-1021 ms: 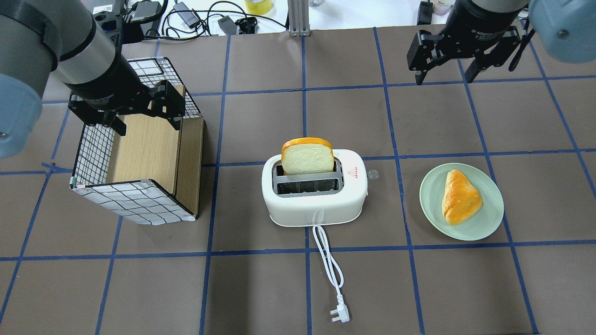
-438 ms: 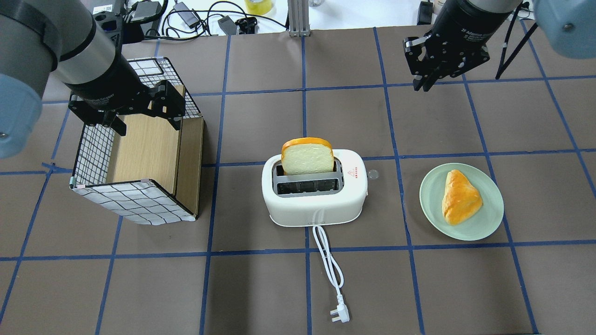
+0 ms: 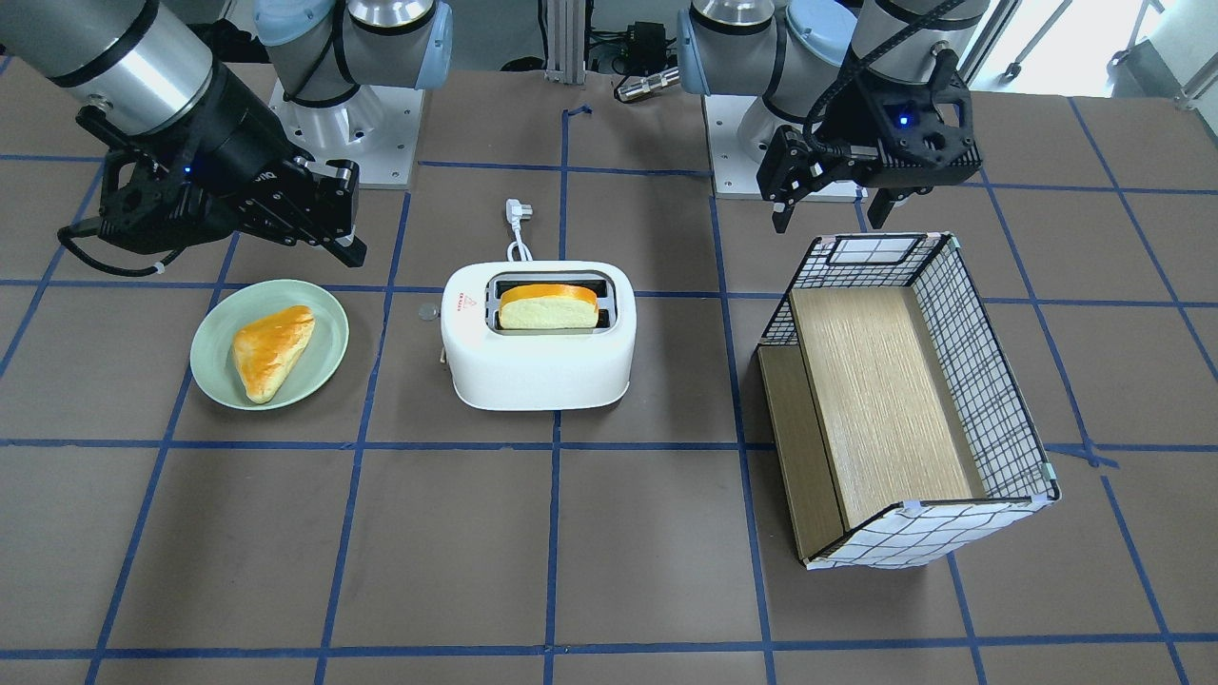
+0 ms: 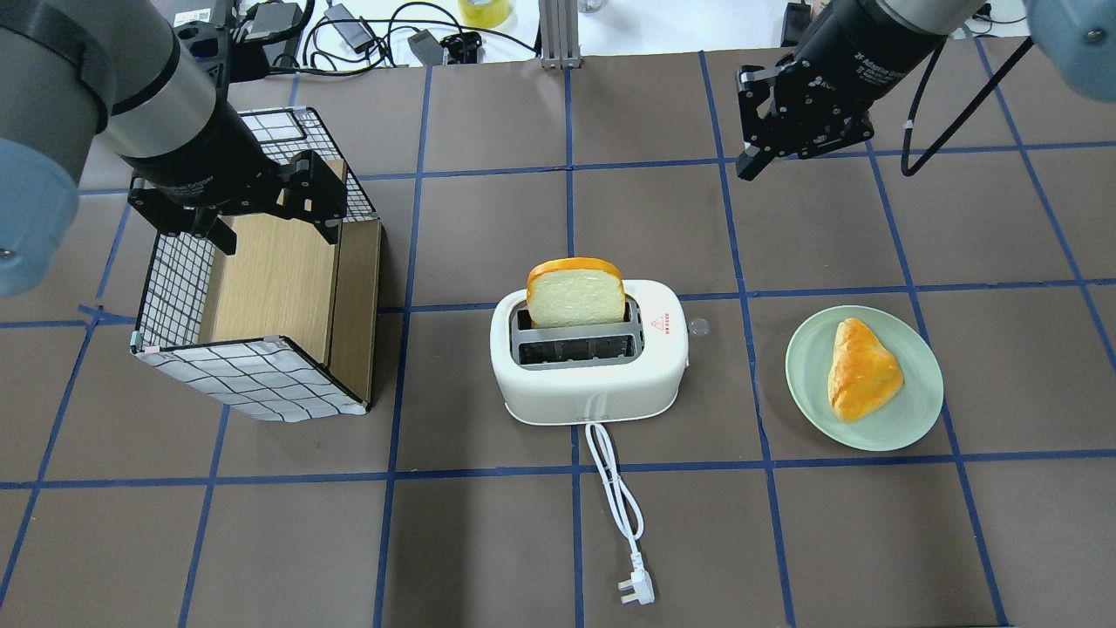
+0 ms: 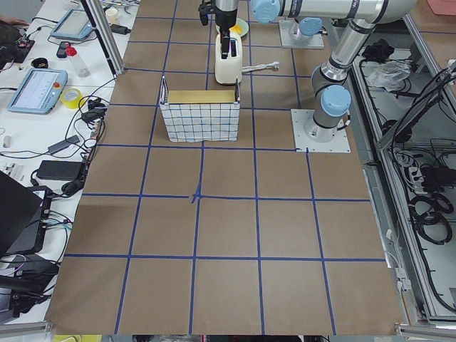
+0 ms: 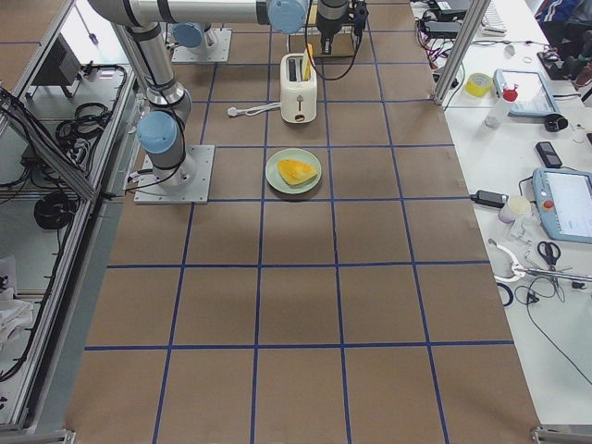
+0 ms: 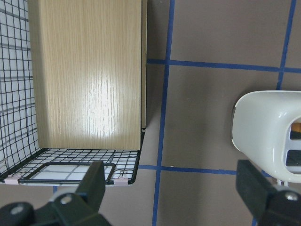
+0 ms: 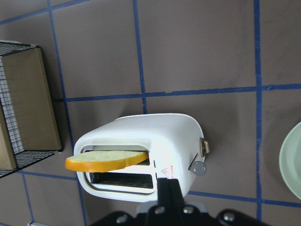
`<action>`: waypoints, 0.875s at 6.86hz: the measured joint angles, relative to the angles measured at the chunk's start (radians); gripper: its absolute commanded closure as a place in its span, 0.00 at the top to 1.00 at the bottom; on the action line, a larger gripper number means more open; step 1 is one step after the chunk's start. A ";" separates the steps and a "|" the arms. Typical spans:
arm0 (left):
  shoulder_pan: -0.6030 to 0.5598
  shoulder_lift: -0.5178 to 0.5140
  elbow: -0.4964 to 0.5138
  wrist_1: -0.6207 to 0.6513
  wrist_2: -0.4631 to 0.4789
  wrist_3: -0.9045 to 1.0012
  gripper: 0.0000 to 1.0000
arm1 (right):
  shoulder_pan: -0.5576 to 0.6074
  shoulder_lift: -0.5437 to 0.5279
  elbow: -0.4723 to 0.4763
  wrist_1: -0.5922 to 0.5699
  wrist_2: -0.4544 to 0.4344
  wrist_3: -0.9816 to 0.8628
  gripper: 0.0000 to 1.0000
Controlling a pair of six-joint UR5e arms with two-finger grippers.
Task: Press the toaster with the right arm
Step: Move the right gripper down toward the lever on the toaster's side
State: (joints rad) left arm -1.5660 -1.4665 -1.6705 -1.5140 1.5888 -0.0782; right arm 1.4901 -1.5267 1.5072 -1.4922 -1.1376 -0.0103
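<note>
Toaster (image 4: 588,366) sits mid-frame on the surface (image 4: 488,218), bread (image 4: 575,298) standing proud of its slot. Right claw (image 4: 750,164), upper right, is pressed together, probably to form one blunt pushing tip.

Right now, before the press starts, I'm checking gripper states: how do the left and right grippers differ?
The left gripper is open, fingers spread wide; the right gripper is shut, fingers together. The left gripper hovers near the wire basket; the right gripper hangs raised on the side of the toaster where the plate sits. Both are black, two-fingered and hold nothing.
</note>
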 measured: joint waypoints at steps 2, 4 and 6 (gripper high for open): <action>0.000 0.000 0.000 0.000 0.000 0.000 1.00 | -0.033 -0.001 0.047 0.018 0.125 -0.063 0.00; 0.000 0.000 0.000 0.000 0.000 0.000 1.00 | -0.045 -0.001 0.121 0.009 0.192 -0.164 0.00; 0.000 0.000 0.000 0.000 0.000 0.000 1.00 | -0.067 -0.001 0.215 0.008 0.226 -0.268 0.00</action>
State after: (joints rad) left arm -1.5662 -1.4665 -1.6705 -1.5141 1.5892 -0.0782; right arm 1.4230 -1.5279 1.7221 -1.4838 -0.9117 -0.2781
